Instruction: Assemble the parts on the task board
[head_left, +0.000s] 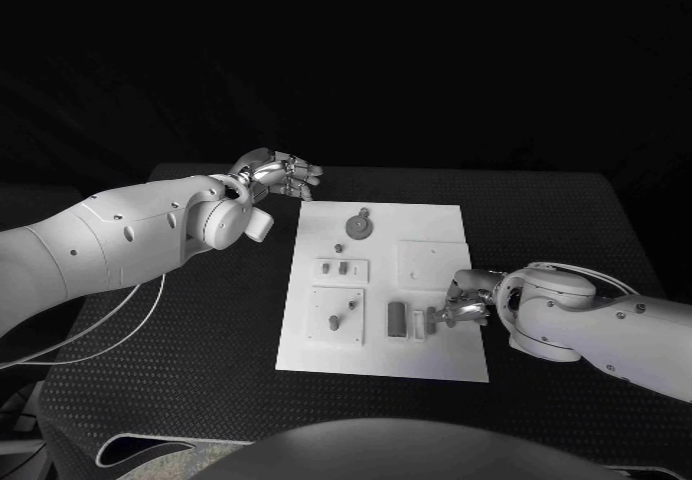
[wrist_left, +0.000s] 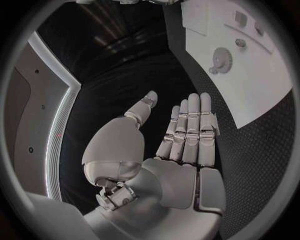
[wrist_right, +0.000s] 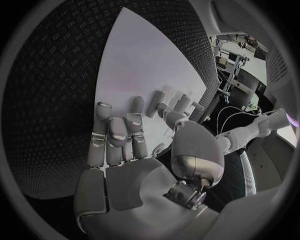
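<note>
Head view: grey parts (head_left: 395, 318) perhaps touching right robot hand (head_left: 469, 300).

You are looking at one black table (head_left: 188, 380) | one white task board (head_left: 433, 225) | one round gear-like part (head_left: 358, 226) | one dark cylinder part (head_left: 397, 319) | two small pegs in one plate (head_left: 340, 267) | two hands: left hand (head_left: 274, 175), right hand (head_left: 469, 298)
</note>
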